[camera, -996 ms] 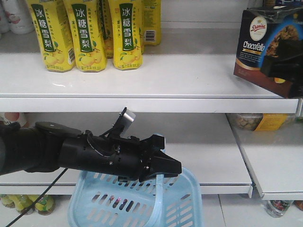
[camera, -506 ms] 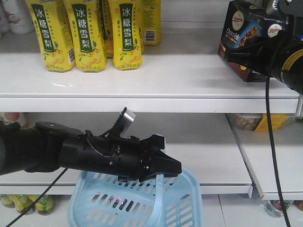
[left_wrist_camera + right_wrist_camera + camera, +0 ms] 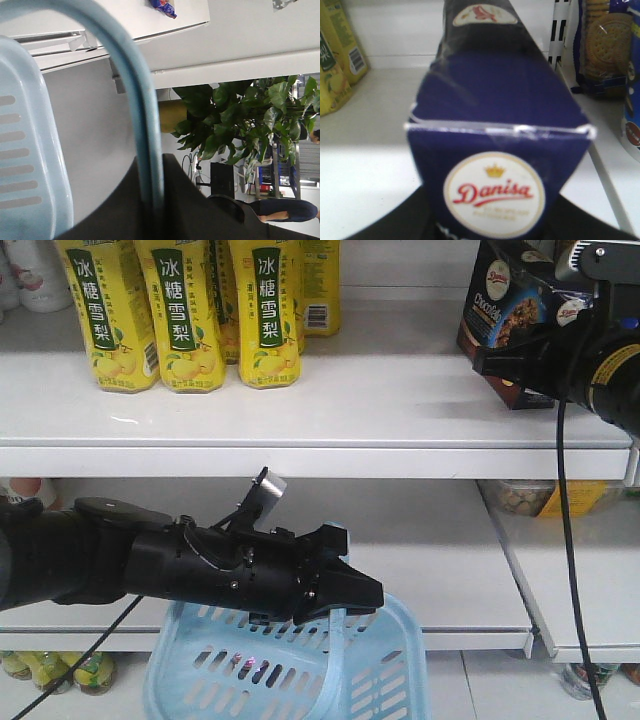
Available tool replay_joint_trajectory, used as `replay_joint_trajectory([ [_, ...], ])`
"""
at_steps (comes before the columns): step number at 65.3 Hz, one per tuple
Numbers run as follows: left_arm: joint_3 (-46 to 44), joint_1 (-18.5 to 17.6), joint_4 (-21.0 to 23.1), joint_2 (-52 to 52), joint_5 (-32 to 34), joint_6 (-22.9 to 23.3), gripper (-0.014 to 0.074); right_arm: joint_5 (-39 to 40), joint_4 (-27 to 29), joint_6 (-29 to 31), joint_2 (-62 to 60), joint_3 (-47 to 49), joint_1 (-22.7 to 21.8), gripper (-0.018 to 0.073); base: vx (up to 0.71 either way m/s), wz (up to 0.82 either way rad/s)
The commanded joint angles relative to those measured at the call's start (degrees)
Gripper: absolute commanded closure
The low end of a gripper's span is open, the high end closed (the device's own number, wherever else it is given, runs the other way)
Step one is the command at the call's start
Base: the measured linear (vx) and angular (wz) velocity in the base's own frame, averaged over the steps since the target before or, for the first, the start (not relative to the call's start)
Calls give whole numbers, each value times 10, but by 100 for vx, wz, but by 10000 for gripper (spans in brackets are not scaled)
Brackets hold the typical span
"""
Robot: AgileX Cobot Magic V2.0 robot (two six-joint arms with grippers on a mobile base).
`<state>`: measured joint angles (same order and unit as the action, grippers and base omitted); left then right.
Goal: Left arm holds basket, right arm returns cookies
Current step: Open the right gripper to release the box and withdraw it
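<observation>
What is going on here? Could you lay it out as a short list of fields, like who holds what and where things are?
Setting: white store shelves
Left gripper: shut on the pale blue handle of the basket
Basket: light blue, hanging in front of the lower shelf; its contents cannot be seen
Right gripper: shut on the Danisa cookie box
Cookie box: at the right end of the upper shelf; whether it rests there is unclear
Other goods: yellow drink bottles at upper left, biscuit packs to the box's right
</observation>
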<state>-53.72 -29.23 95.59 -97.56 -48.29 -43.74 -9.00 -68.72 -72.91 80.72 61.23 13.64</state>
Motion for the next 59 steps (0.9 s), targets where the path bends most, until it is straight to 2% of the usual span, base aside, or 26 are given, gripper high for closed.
replay_joint_trajectory([
  [1, -18, 2, 57, 30, 5, -33, 603, -12, -7, 9, 11, 9, -3, 246, 0, 0],
  [16, -18, 2, 57, 30, 5, -33, 603, -10, -4, -5, -6, 9, -3, 71, 0, 0],
  [24, -18, 2, 57, 30, 5, -33, 603, -18, -4, -13, -28, 9, -3, 21, 0, 0],
  [39, -18, 2, 57, 30, 5, -33, 603, -52, 16, -10, -68, 7, -3, 14, 0, 0],
  [50, -18, 2, 57, 30, 5, -33, 603, -5, 57, 23, -108, -24, -3, 14, 0, 0],
  [59, -18, 2, 57, 30, 5, -33, 603, 19, 58, 30, -136, -59, -3, 14, 0, 0],
])
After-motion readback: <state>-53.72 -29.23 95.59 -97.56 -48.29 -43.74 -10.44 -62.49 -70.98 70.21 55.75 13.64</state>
